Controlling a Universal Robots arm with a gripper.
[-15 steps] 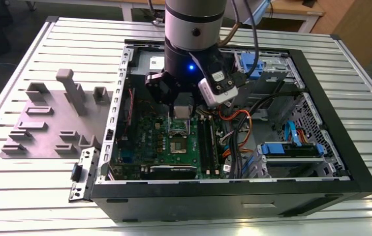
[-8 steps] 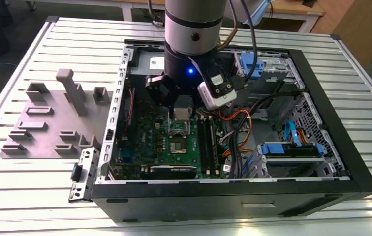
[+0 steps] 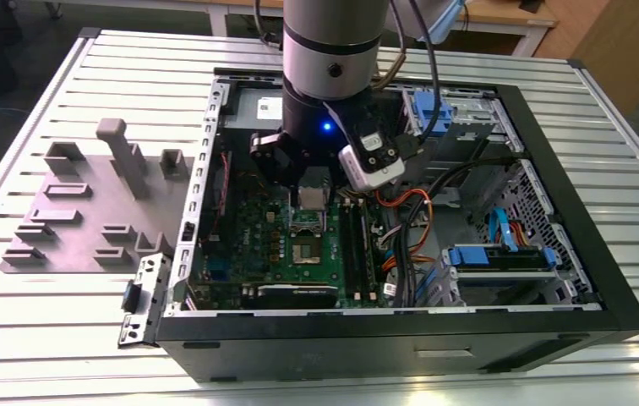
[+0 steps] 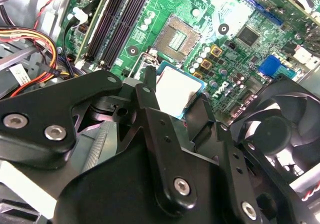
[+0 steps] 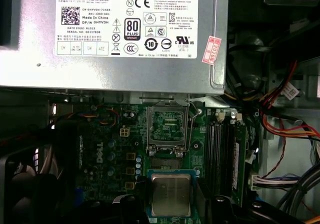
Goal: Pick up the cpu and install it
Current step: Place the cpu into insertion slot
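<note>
Here's the slatted aluminium table (image 3: 636,237), and on it the open black tower computer case (image 3: 410,342), lying on its side. The thick grey robot arm (image 3: 331,51) reaches down into the case over the green motherboard (image 3: 265,244). I'd call this the carry-and-place step. The black two-finger gripper (image 4: 176,93) pinches the small flat silver-topped cpu (image 4: 176,86) by two opposite edges. The chip hangs above the board, just beside the open square processor socket (image 5: 168,126), and isn't seated. Seating it, I reckon, calls for centring over that socket and a level, square descent. It lies flat, metal lid up. It's near-square, so there's no real long axis, and in the first wrist view its edges run roughly parallel to the socket's.
</note>
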